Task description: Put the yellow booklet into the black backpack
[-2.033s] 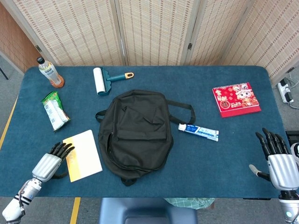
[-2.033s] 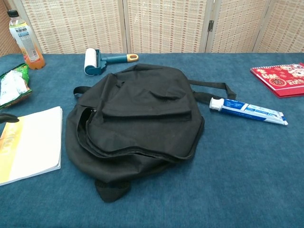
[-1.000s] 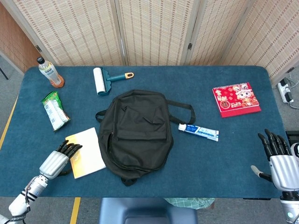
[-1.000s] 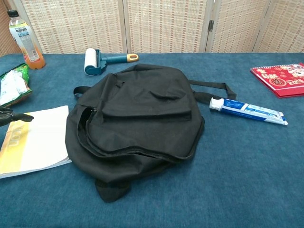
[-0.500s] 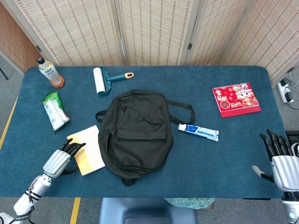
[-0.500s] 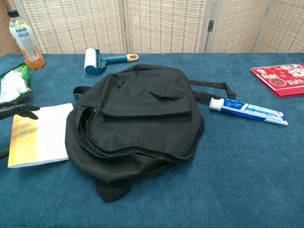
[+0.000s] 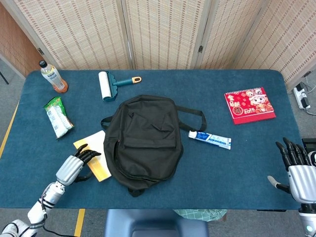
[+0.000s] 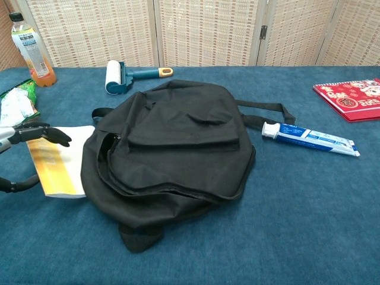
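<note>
The yellow booklet (image 7: 94, 155) lies flat on the blue worktop (image 7: 237, 158), its right edge tucked against or just under the left side of the black backpack (image 7: 143, 140); which of the two, the head view does not settle. In that view the left robot hand (image 7: 76, 165) sits at the booklet's left edge, dark fingers (image 7: 89, 154) stretched across the cover and the thumb beside that edge, so it appears to have the edge between fingers and thumb. The right robot hand (image 7: 296, 170) hovers near the right front edge of the worktop, fingers apart and straight, with nothing in it. Behind the backpack lie a lint roller (image 7: 111, 83) with a teal handle, an orange drink bottle (image 7: 53, 76) standing in the far left corner, and a green snack packet (image 7: 58, 116) in front of the bottle. A toothpaste box (image 7: 210, 139) lies just right of the backpack, and a red calendar (image 7: 249, 104) well beyond it.

In the chest view the booklet (image 8: 59, 160) meets the backpack (image 8: 172, 142) at its left flank. The left robot hand's fingers (image 8: 41, 133) rest on top of the booklet's far end and the thumb (image 8: 18, 184) curls beside its near left edge. The right robot hand is out of this frame. The lint roller (image 8: 122, 76), bottle (image 8: 31, 50), snack packet (image 8: 15, 107), toothpaste box (image 8: 312, 139) and calendar (image 8: 350, 98) keep to the edges.
</note>
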